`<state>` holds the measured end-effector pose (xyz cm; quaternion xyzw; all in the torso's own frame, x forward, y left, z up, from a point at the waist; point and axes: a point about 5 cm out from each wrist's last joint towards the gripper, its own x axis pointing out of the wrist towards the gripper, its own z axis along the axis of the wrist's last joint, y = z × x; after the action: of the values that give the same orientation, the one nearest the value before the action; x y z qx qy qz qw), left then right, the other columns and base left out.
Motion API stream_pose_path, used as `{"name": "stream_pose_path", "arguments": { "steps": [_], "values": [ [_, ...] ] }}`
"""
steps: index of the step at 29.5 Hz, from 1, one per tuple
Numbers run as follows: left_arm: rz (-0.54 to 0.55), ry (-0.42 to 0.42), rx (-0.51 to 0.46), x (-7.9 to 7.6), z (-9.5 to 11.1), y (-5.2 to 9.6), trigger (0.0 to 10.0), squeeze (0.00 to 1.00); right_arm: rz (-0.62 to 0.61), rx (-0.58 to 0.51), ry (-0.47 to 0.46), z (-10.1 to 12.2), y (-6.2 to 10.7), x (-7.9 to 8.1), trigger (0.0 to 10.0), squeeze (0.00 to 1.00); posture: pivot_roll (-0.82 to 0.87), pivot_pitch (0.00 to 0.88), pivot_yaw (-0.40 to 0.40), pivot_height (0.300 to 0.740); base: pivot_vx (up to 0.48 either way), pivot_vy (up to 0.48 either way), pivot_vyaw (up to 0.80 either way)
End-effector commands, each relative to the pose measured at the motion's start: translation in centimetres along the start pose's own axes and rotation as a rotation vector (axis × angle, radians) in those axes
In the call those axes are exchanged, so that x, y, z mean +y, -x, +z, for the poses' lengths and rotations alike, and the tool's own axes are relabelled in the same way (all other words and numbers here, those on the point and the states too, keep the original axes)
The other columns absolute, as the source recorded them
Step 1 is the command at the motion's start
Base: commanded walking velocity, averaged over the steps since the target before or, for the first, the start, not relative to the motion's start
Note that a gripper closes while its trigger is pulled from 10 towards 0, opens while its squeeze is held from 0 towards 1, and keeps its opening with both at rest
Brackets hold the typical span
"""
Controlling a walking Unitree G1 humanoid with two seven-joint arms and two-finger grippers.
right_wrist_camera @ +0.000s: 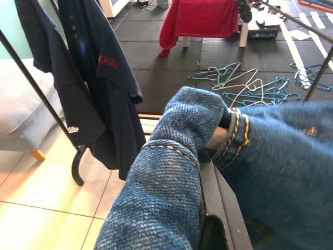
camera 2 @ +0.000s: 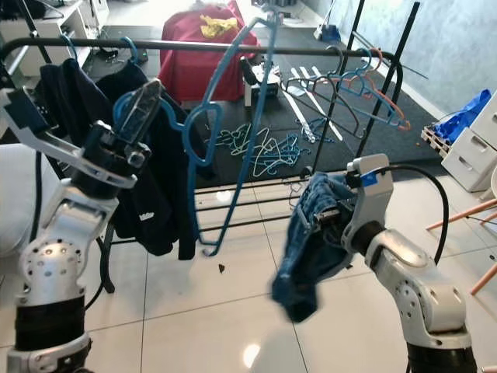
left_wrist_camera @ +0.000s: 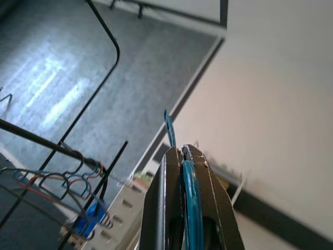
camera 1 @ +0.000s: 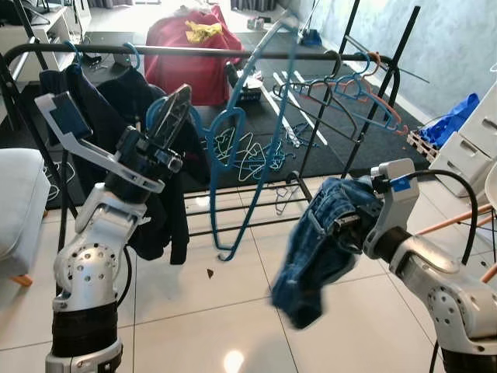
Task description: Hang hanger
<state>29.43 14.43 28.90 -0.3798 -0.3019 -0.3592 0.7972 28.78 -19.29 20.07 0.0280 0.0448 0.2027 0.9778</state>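
Note:
My left gripper (camera 1: 177, 109) is shut on a blue plastic hanger (camera 1: 250, 132), held up in front of the black clothes rail (camera 1: 233, 52). The hanger tilts, its long arms running from near the rail's top down towards the floor. In the left wrist view the blue hanger (left_wrist_camera: 190, 198) sits pinched between the black fingers (left_wrist_camera: 216, 208). My right gripper (camera 1: 349, 225) is shut on a pair of blue jeans (camera 1: 322, 249) that hang bunched below it, in front of the right half of the rack. The right wrist view shows the denim jeans (right_wrist_camera: 171, 172) folded over the fingers (right_wrist_camera: 221, 208).
Dark shirts (camera 1: 93, 101) hang at the rail's left end, and several empty hangers (camera 1: 353, 89) at its right end. Loose hangers (camera 1: 256, 151) lie on the dark mat behind. A grey sofa (camera 1: 19, 202) stands left, white drawers (camera 1: 470, 140) right, a red-covered object (camera 1: 194, 54) behind.

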Motion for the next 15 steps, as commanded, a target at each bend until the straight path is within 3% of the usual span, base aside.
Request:
{"name": "stream_pose_path", "arguments": {
  "steps": [1, 3, 4, 6, 7, 9, 10, 11, 12, 13, 15],
  "values": [
    [0.035, 0.020, -0.007, 0.2, -0.7, -0.3, 10.0, 0.00, 0.016, -0.015, -0.001, 0.1, -0.2, 0.4, 0.0, 0.00, -0.07, 0.081, -0.067, 0.740, 0.000, 0.000, 0.00],
    [0.081, 0.005, 0.019, 0.7, -1.5, -0.3, 10.0, 0.00, 0.018, -0.003, 0.000, -0.3, -0.3, 0.6, 0.0, 0.00, -0.07, 0.082, -0.066, 0.740, 0.000, 0.000, 0.00],
    [0.119, -0.089, 0.106, 1.4, -2.4, 0.1, 10.0, 0.00, -0.011, 0.016, 0.002, -0.8, -0.2, 0.1, 1.4, 0.00, -0.07, 0.082, -0.066, 0.740, 0.000, 0.000, 0.00],
    [0.119, -0.089, 0.106, 1.4, -2.4, 0.1, 10.0, 0.00, -0.011, 0.016, 0.002, -0.8, -0.2, 0.1, 1.4, 0.00, -0.07, 0.082, -0.066, 0.740, 0.000, 0.000, 0.00],
    [0.150, -0.200, 0.196, 2.3, -2.9, 0.8, 10.0, 0.00, -0.061, 0.033, 0.006, -1.3, 0.2, -0.9, 7.5, 0.00, -0.07, 0.082, -0.066, 0.740, 0.000, 0.000, 0.00],
    [0.150, -0.200, 0.196, 2.3, -2.9, 0.8, 10.0, 0.00, -0.061, 0.033, 0.006, -1.3, 0.2, -0.9, 7.5, 0.00, -0.07, 0.082, -0.066, 0.740, 0.000, 0.000, 0.00],
    [0.212, -0.327, 0.295, 3.8, -3.1, 2.1, 10.0, 0.00, -0.130, 0.046, -0.011, -2.0, 0.8, -2.4, 10.0, 0.00, -0.07, 0.090, -0.067, 0.740, 0.000, 0.000, 0.00],
    [0.326, -0.481, 0.425, 6.1, -3.2, 4.8, 10.0, 0.00, -0.223, 0.086, -0.023, -3.7, 2.1, -4.5, 10.0, 0.00, -0.07, 0.096, -0.064, 0.740, 0.000, 0.000, 0.00],
    [0.326, -0.481, 0.425, 6.1, -3.2, 4.8, 10.0, 0.00, -0.223, 0.086, -0.023, -3.7, 2.1, -4.5, 10.0, 0.00, -0.07, 0.096, -0.064, 0.740, 0.000, 0.000, 0.00],
    [0.424, -0.593, 0.523, 7.7, -3.0, 7.1, 10.0, 0.00, -0.290, 0.113, -0.043, -5.2, 3.3, -5.9, 10.0, 0.00, -0.06, 0.097, -0.065, 0.740, 0.000, 0.000, 0.00],
    [0.424, -0.593, 0.523, 7.7, -3.0, 7.1, 10.0, 0.00, -0.290, 0.113, -0.043, -5.2, 3.3, -5.9, 10.0, 0.00, -0.06, 0.097, -0.065, 0.740, 0.000, 0.000, 0.00]
  ]
}}
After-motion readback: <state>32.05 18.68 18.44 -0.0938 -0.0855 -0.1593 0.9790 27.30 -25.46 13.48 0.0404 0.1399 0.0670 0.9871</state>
